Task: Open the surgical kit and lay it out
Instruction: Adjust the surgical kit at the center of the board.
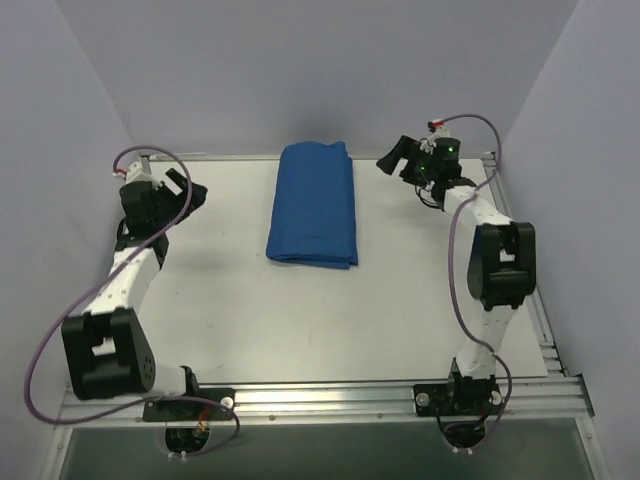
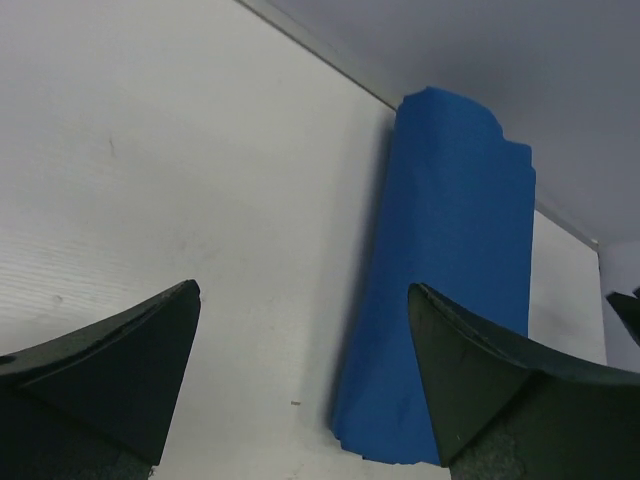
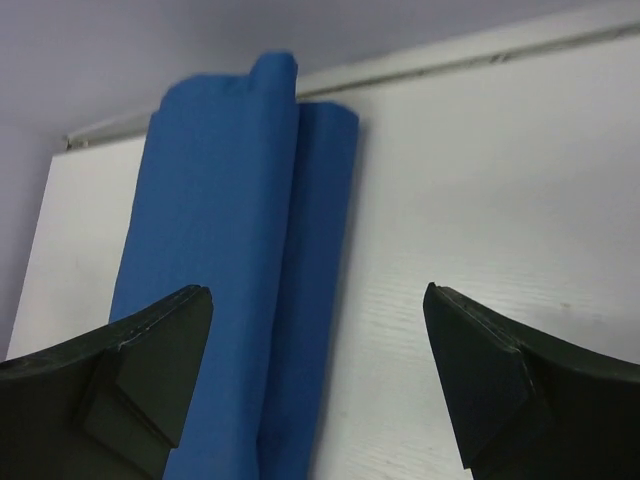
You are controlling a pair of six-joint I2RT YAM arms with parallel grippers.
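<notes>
Above the white tabletop, the left gripper and right gripper are spread wide and hold nothing. Between them, toward the far edge, lies the folded royal-blue cloth bundle. Pinching several layers together could drag the bundle and spill whatever is inside.

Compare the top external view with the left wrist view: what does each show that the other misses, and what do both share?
Only the top external view shows the right gripper, the mounting rail at the near edge, and the full outline of the blue cloth wrap. Only the left wrist view shows the left gripper from within, its fingers wide apart over bare table, and the wrap's side up close, showing its thickness. Both show the wrap folded shut, lying on the white table with nothing touching it.
</notes>
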